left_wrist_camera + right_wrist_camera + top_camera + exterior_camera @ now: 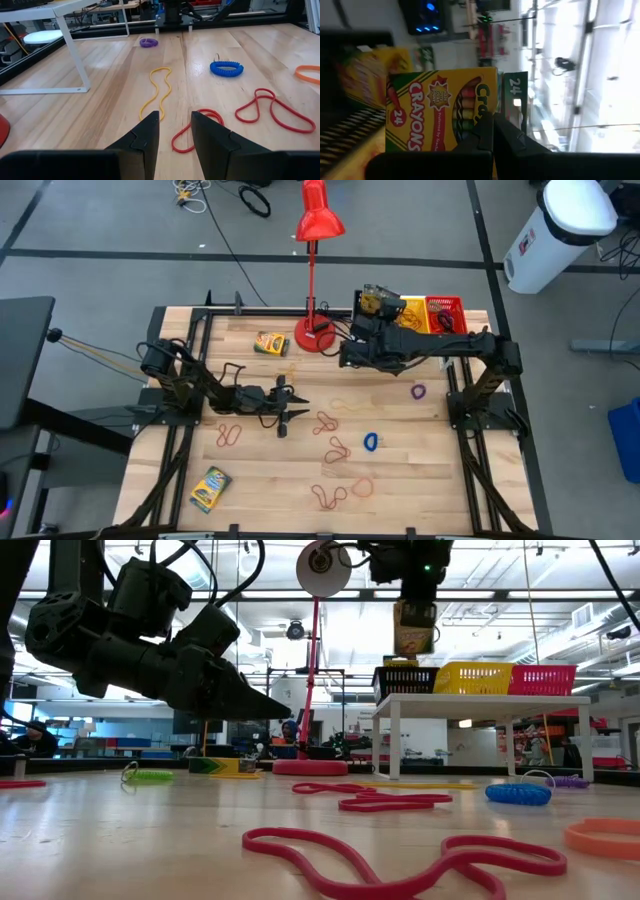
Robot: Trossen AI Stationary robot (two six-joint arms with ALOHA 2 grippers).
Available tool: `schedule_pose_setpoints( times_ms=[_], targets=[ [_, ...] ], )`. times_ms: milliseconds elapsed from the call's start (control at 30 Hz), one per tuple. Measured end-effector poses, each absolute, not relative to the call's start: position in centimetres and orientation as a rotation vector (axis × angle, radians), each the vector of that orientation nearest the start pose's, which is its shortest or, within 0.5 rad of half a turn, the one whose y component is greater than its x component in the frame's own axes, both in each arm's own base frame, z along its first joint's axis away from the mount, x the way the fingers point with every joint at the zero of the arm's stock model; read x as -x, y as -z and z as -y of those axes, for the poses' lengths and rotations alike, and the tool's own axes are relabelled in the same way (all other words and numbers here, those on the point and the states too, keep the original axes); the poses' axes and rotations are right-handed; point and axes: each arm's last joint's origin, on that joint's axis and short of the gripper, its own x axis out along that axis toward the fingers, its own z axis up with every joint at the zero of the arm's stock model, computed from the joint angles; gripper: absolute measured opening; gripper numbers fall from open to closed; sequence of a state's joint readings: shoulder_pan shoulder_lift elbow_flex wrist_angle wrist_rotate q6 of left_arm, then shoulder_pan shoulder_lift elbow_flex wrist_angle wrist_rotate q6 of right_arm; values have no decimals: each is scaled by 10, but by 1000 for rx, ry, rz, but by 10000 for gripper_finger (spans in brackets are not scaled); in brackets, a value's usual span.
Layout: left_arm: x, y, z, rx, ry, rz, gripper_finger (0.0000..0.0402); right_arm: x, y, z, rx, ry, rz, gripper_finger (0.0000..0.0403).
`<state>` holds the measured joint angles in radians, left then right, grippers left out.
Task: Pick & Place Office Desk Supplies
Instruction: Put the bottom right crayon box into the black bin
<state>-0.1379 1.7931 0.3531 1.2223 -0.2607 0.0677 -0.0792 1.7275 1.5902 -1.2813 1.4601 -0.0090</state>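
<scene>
Overhead, crayon box (442, 112) pinched in right pincer (492, 131) above black bin (405, 681); left pincer (175, 131) half-spread, empty.

The lamp base (312, 337) sits at twelve o'clock on the table (400, 480), with one crayon box (271, 343) just beside it toward nine. Another box (209, 488) lies at seven. The bins (445, 315) stand at two, apparently raised on a stand.
</scene>
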Motion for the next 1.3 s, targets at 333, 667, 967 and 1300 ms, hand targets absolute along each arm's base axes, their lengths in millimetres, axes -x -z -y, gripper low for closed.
schedule_pose_setpoints(
  times_ms=[333, 667, 967, 1300],
  targets=[
    [-262, -105, 30, -109, -85, -218, 119, -352, -333, 56, 834, 1138, -1037, 0],
    [-262, -105, 30, -111, -85, -221, 119, -353, -357, 55, 916, 1036, -998, 0],
    [-261, -103, 30, -121, -83, -237, 119, -323, -335, 56, 1024, 956, -991, 0],
    [-261, -103, 29, -121, -87, -235, 119, -300, -311, 68, 1131, 945, -910, 0]
  ],
)
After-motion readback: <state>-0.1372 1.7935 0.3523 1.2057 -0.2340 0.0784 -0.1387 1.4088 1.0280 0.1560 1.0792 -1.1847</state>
